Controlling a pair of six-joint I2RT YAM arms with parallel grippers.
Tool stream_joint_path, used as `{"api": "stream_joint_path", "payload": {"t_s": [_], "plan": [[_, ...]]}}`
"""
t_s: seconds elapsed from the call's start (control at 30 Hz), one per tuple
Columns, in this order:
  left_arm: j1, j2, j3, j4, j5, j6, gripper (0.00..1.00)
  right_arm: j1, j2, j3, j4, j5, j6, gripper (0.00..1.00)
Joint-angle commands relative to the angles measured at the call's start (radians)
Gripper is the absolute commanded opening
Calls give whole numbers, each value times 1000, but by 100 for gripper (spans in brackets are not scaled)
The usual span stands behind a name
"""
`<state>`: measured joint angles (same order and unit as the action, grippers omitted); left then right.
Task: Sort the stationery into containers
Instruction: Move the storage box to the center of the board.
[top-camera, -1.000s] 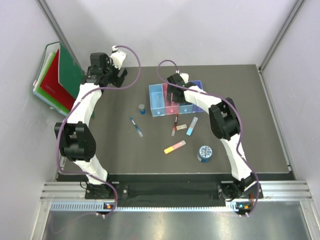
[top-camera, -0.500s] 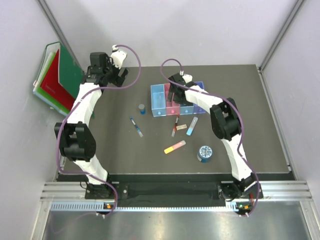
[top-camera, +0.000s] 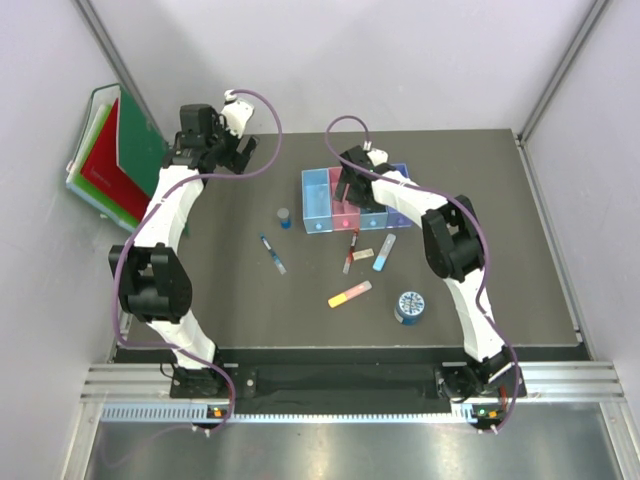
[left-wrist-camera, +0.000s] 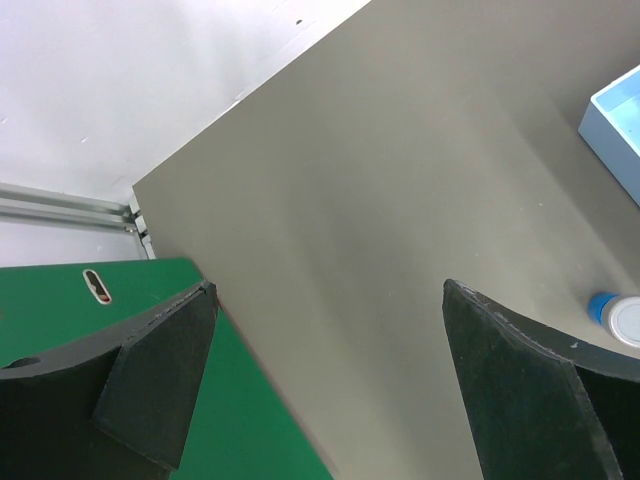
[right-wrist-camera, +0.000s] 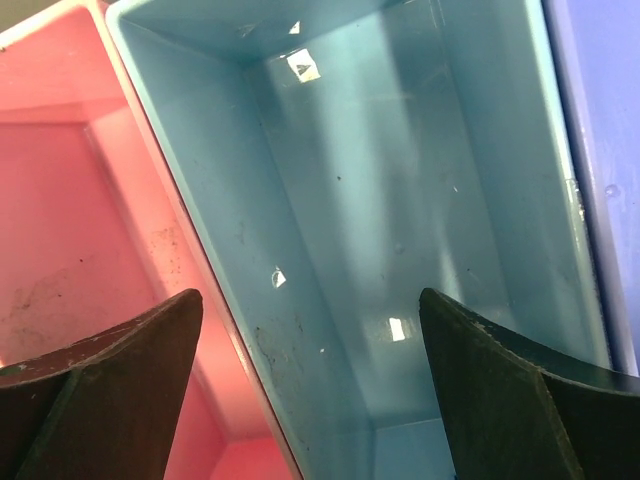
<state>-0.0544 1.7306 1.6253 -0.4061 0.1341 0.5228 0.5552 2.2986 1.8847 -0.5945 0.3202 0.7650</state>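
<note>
Seven stationery pieces (top-camera: 349, 294) dot the table (top-camera: 500, 250); the red-black pen (top-camera: 351, 250) looks light, stiff and slick, best pinched mid-barrel, with both arms' jaws gaping empty.

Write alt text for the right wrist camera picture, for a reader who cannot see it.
The right gripper, its two dark fingers spread open and empty, hangs over a translucent blue bin with nothing visible inside. A pink bin adjoins it on the picture's left, and a violet-blue bin shows at the right edge.
</note>
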Motion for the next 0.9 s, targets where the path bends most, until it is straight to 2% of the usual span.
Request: {"api": "stream_joint_path", "payload": {"t_s": [0.0, 0.6, 0.87], "plan": [[1, -16, 7, 23, 13, -1, 99, 0, 19, -58, -106, -90, 82, 89], [-1, -22, -8, 24, 30, -30, 99, 8, 9, -150, -48, -182, 83, 88], [-2, -48, -22, 49, 61, -52, 99, -6, 18, 31, -4, -56, -100, 87]]}}
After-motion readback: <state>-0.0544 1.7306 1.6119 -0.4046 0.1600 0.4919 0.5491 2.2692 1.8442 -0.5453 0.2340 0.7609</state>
